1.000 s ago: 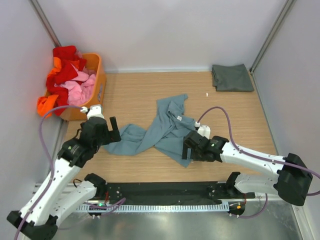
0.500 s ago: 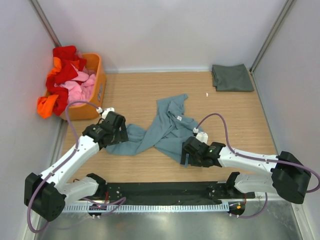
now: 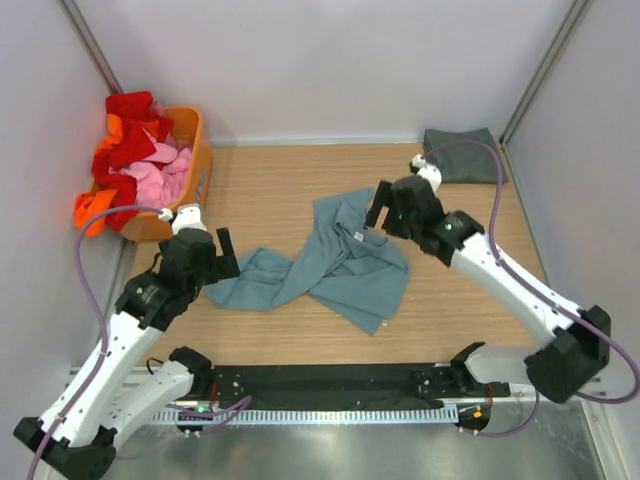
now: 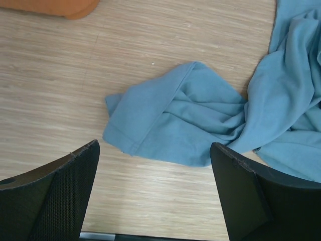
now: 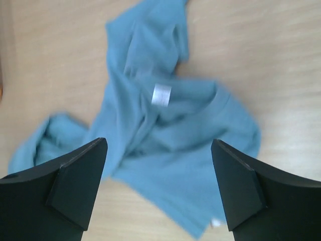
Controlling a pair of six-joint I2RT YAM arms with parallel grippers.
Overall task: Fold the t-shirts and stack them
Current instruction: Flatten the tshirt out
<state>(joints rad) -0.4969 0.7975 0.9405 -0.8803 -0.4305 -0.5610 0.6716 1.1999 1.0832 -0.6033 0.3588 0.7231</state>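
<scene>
The blue-teal t-shirt (image 3: 335, 265) lies crumpled on the wooden table, twisted in its middle; it also shows in the left wrist view (image 4: 200, 115) and the right wrist view (image 5: 165, 135), with a white label (image 5: 161, 94). The dark grey-green t-shirt (image 3: 462, 155) lies folded at the back right corner. My left gripper (image 3: 228, 258) is open and empty, raised just left of the shirt's left end. My right gripper (image 3: 385, 210) is open and empty, raised above the shirt's upper right part.
An orange basket (image 3: 192, 185) heaped with red, pink and orange cloths stands at the back left. White walls close in the table on three sides. A black rail (image 3: 330, 380) runs along the near edge between the arm bases.
My right gripper has left the shirt's near corner, risen and swung back over the shirt's upper right. My left gripper has pulled back left off the shirt's left end. The shirt's lower right is no longer hidden.
</scene>
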